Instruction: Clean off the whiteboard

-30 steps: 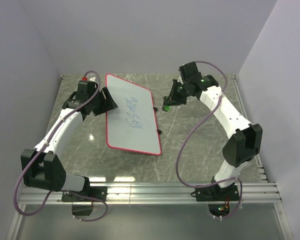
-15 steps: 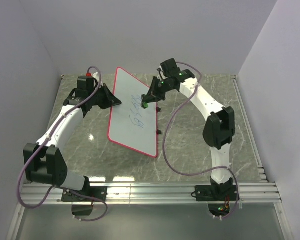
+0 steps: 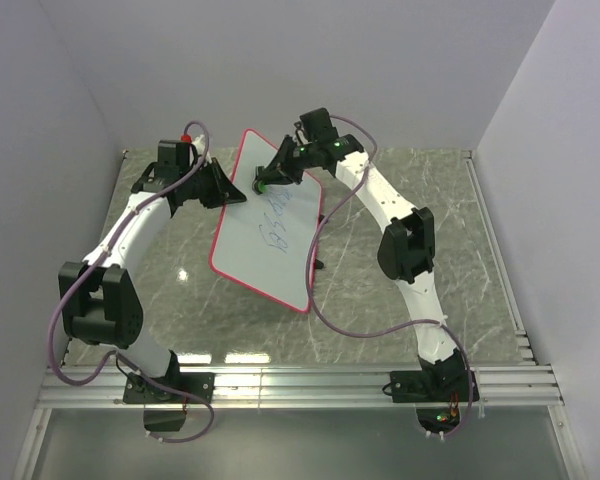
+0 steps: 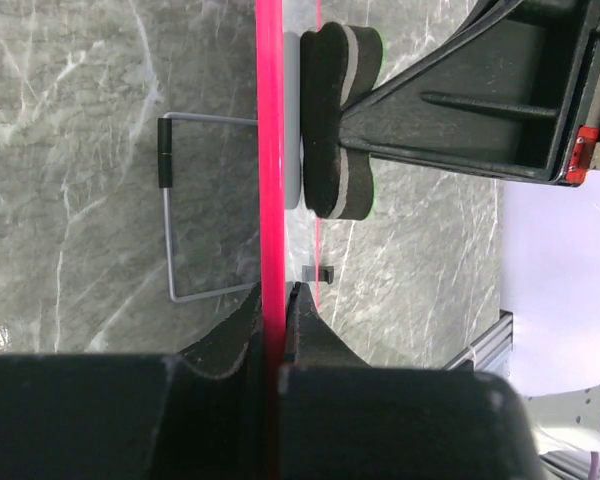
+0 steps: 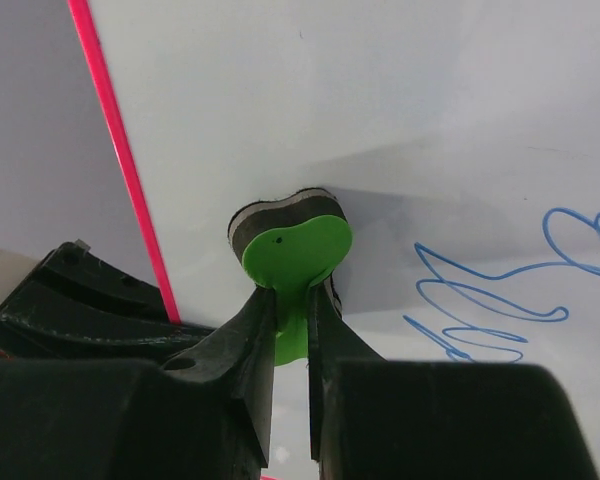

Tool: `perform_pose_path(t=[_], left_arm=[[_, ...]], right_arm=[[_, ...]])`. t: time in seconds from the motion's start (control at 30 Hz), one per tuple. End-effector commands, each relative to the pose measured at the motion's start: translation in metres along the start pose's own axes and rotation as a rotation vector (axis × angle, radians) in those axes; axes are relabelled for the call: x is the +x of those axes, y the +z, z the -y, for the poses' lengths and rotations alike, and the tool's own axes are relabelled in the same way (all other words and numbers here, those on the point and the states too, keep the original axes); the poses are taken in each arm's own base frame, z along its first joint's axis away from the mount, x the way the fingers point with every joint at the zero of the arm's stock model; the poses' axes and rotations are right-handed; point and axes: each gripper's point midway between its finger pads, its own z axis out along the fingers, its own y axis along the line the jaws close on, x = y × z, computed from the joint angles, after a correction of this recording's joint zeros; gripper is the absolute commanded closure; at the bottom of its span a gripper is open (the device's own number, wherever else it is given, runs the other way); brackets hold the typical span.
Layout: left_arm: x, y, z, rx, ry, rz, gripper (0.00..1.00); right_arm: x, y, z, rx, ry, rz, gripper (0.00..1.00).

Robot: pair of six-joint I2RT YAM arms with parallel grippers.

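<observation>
Left jaws are pinching the rim of the whiteboard, holding it tilted toward the desk's 11 o'clock; right jaws, pinching the green eraser flat against it, should be sweeping firmly toward the blue scribbles at 3 o'clock.

Grey marbled tabletop, pale-veined and glossy. Bears the whiteboard, tipped up steeply, only its right red edge seemingly down on the stone. Just right of the whiteboard, a small black piece close to the surface. Behind the whiteboard, a thin wire loop with a black sleeve, resting or not unclear. Well in front of the whiteboard, aluminium rails along the near edge
</observation>
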Motion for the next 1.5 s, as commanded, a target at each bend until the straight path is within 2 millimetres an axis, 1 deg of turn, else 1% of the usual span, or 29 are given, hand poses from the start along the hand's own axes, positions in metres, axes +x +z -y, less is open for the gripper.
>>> perform_pose_path(t=[0.0,0.07,0.13,0.23,0.27,0.33,0.37,0.43,0.47,0.53,0.57,0.63,0.67,0.73,0.77,0.8,0.83,0.87,0.93,0.97,1.0,1.07,1.13,1.17,1.23,1.3,1.33,1.4,1.47], left_arm=[[0.054,0.017,-0.045,-0.129,0.131,-0.210,1.00],[0.054,0.017,-0.045,-0.128,0.138,-0.220,1.00],[0.052,0.016,-0.043,-0.125,0.154,-0.226,1.00],[0.051,0.017,-0.043,-0.124,0.167,-0.230,1.00],[0.052,0.020,-0.045,-0.128,0.164,-0.236,1.00],[0.051,0.023,-0.046,-0.128,0.164,-0.242,1.00],[0.055,0.027,-0.050,-0.130,0.155,-0.263,1.00],[0.052,0.032,-0.049,-0.126,0.161,-0.270,1.00],[0.052,0.034,-0.050,-0.125,0.162,-0.274,1.00],[0.048,0.038,-0.047,-0.115,0.167,-0.273,1.00],[0.050,0.044,-0.051,-0.116,0.160,-0.291,1.00],[0.045,0.050,-0.045,-0.109,0.175,-0.291,1.00],[0.047,0.057,-0.048,-0.115,0.176,-0.308,1.00],[0.045,0.063,-0.039,-0.111,0.208,-0.318,1.00],[0.049,0.069,-0.042,-0.122,0.212,-0.335,1.00],[0.052,0.074,-0.035,-0.111,0.238,-0.344,1.00],[0.057,0.079,-0.036,-0.119,0.239,-0.361,1.00],[0.058,0.082,-0.035,-0.128,0.254,-0.363,1.00],[0.071,0.093,-0.034,-0.130,0.269,-0.403,1.00],[0.072,0.097,-0.032,-0.126,0.273,-0.409,1.00],[0.078,0.101,-0.029,-0.120,0.280,-0.425,1.00],[0.086,0.108,-0.029,-0.114,0.281,-0.449,1.00],[0.092,0.111,-0.026,-0.113,0.294,-0.461,1.00],[0.098,0.112,-0.026,-0.110,0.297,-0.470,1.00],[0.101,0.111,-0.022,-0.101,0.297,-0.472,1.00],[0.109,0.110,-0.021,-0.093,0.295,-0.486,1.00],[0.109,0.108,-0.018,-0.091,0.303,-0.483,1.00],[0.114,0.107,-0.018,-0.092,0.314,-0.492,1.00],[0.114,0.105,-0.016,-0.091,0.320,-0.490,1.00]], right_arm=[[-0.004,0.007,0.002,0.035,0.026,0.040,1.00],[-0.008,0.014,0.026,0.117,0.027,0.066,1.00],[-0.006,0.014,0.053,0.216,0.050,0.065,1.00],[-0.006,0.014,0.101,0.363,0.068,0.068,1.00],[-0.001,0.015,0.121,0.419,0.061,0.050,1.00],[0.005,0.013,0.149,0.484,0.058,0.027,1.00],[0.017,0.011,0.172,0.531,0.048,-0.015,1.00],[0.023,0.008,0.192,0.567,0.036,-0.027,1.00],[0.036,0.003,0.206,0.592,0.029,-0.059,1.00],[0.041,0.000,0.214,0.601,0.012,-0.061,1.00],[0.049,-0.005,0.218,0.606,0.013,-0.076,1.00],[0.052,-0.005,0.214,0.581,0.000,-0.073,1.00],[0.053,-0.007,0.206,0.557,-0.004,-0.073,1.00],[0.048,-0.008,0.190,0.516,-0.014,-0.056,1.00],[0.042,-0.010,0.172,0.482,-0.027,-0.032,1.00],[0.042,-0.009,0.158,0.449,-0.036,-0.029,1.00],[0.040,-0.011,0.146,0.425,-0.045,-0.019,1.00],[0.033,-0.014,0.120,0.382,-0.065,0.013,1.00],[0.033,-0.013,0.090,0.319,-0.094,0.031,1.00],[0.030,-0.017,0.067,0.275,-0.101,0.056,1.00],[0.035,-0.014,0.047,0.227,-0.126,0.060,1.00],[0.032,-0.015,0.010,0.124,-0.153,0.094,1.00],[0.039,-0.014,-0.021,0.035,-0.183,0.101,1.00],[0.036,-0.012,-0.032,0.002,-0.203,0.119,1.00],[0.032,-0.006,-0.043,-0.027,-0.211,0.128,1.00],[0.027,0.000,-0.042,-0.022,-0.199,0.119,1.00],[0.022,0.004,-0.047,-0.031,-0.204,0.127,1.00],[0.019,0.008,-0.043,-0.013,-0.201,0.126,1.00],[0.013,0.010,-0.031,0.022,-0.189,0.142,1.00]])
